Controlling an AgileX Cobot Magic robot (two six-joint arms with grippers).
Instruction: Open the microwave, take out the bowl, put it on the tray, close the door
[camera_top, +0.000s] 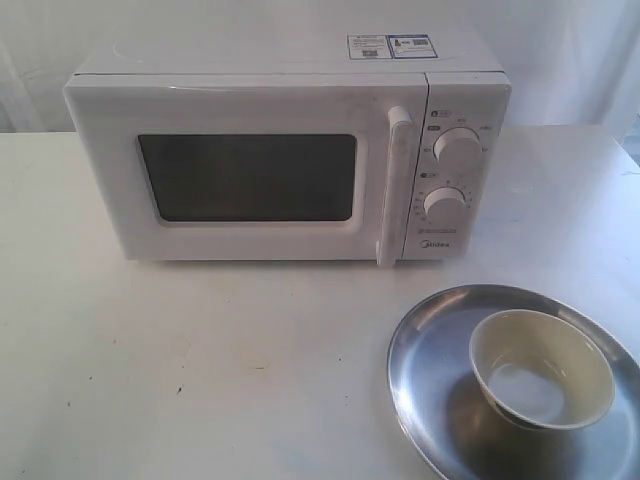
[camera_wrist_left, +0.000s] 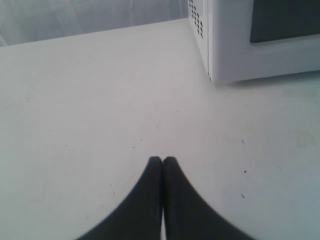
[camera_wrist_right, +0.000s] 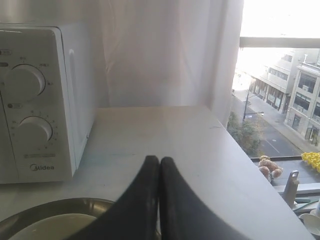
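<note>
The white microwave (camera_top: 290, 150) stands at the back of the table, its door (camera_top: 250, 175) shut flush, with the vertical bar handle (camera_top: 392, 185) beside two dials. The cream bowl (camera_top: 541, 366) sits upright inside the steel tray (camera_top: 430, 350) at the front right. Neither gripper shows in the exterior view. My left gripper (camera_wrist_left: 162, 160) is shut and empty over bare table, off the microwave's left corner (camera_wrist_left: 220, 55). Shut and empty too, my right gripper (camera_wrist_right: 159, 160) hangs above the tray's rim (camera_wrist_right: 55, 205) and the bowl (camera_wrist_right: 55, 227), right of the microwave's dial panel (camera_wrist_right: 30, 105).
A white table (camera_top: 200, 370) carries everything. A white curtain (camera_wrist_right: 160, 50) hangs behind it. The table's right edge (camera_wrist_right: 260, 180) runs beside a window onto a street.
</note>
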